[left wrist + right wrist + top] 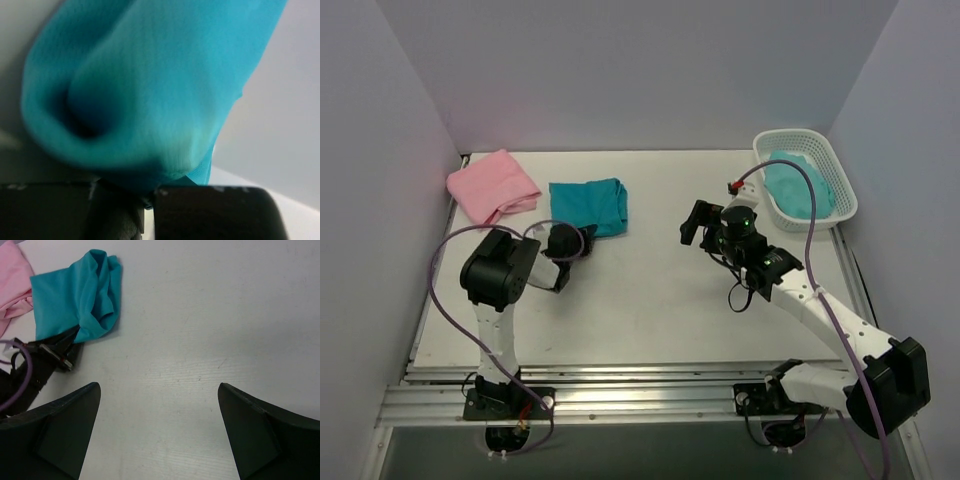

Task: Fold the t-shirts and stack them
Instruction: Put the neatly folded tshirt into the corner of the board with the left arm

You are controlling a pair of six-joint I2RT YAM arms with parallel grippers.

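A folded teal t-shirt (588,205) lies at the back of the table, with a folded pink t-shirt (492,185) to its left. My left gripper (582,240) is at the teal shirt's near edge. In the left wrist view the teal cloth (150,90) fills the frame, and the left gripper (149,195) has its dark fingers nearly together with a fold of the cloth pinched between them. My right gripper (695,222) hovers over mid-table, right of the shirts. In its own view the right gripper (158,390) is wide open over bare table, with the teal shirt (75,300) and pink shirt (12,280) far left.
A white plastic basket (842,178) stands at the back right corner with a turquoise cloth (798,187) in it. Grey walls close in the left, back and right sides. A metal rail runs along the table's near edge.
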